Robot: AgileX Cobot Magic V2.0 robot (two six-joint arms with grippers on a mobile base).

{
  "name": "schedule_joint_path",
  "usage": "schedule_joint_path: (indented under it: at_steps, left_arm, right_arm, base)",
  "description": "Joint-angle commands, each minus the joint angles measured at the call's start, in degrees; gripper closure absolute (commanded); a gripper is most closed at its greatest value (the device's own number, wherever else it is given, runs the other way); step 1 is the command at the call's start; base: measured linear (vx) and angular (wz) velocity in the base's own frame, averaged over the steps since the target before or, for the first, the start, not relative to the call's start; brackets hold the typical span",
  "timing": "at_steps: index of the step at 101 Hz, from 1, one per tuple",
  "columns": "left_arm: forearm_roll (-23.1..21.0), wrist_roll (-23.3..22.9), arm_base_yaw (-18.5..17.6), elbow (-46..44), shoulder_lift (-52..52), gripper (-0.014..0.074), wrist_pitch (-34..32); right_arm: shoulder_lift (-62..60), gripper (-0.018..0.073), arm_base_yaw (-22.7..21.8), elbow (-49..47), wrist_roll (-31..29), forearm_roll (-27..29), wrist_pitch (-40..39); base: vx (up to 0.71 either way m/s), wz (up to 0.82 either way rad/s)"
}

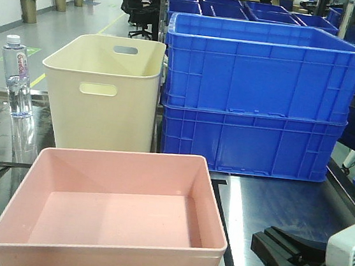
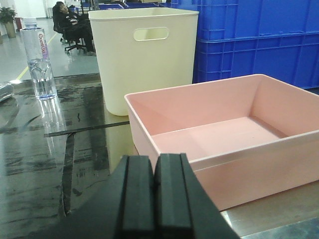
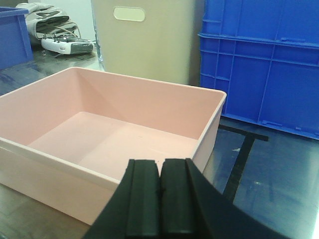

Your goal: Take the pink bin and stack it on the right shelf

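Observation:
The pink bin (image 1: pixel 109 228) is empty and rests on the dark glossy shelf top (image 1: pixel 285 203), at its near middle. A thin black strip (image 1: pixel 224 228) runs along the bin's right side. In the left wrist view my left gripper (image 2: pixel 155 158) is shut and empty, low by the bin's (image 2: pixel 224 139) near-left corner and apart from it. In the right wrist view my right gripper (image 3: pixel 160 162) is shut and empty, just outside the bin's (image 3: pixel 99 139) near-right wall. The right gripper (image 1: pixel 274 243) also shows at the lower right of the front view. The left gripper is out of the front view.
A tall cream tub (image 1: pixel 102 92) with handle slots stands right behind the bin. Two stacked blue crates (image 1: pixel 255 97) stand to its right. A water bottle (image 1: pixel 17 76) stands at far left. A white handset (image 3: pixel 65 45) lies beyond the bin.

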Motion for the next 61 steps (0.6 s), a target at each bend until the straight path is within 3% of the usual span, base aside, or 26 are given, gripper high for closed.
schedule_joint_path:
  at_steps: [1,40,61]
  left_arm:
    - [-0.94,-0.32,-0.27,-1.49,1.10,0.0604,-4.56]
    - [-0.66,-0.32,-0.27,-0.16,1.05,0.0604,-5.90]
    - [6.77,-3.10,-0.27,14.39,-6.22,0.0604,-16.72]
  right_arm:
    - [-0.41,0.0568,-0.08,-1.64,-0.56,-0.23,-5.07]
    - [-0.41,0.0568,-0.08,-1.64,-0.56,-0.23,-5.07]
    - [-0.41,0.0568,-0.08,-1.64,-0.56,-0.23,-5.07]
  base:
    - [0.00,0.00]
    - [0.00,0.00]
    - [0.00,0.00]
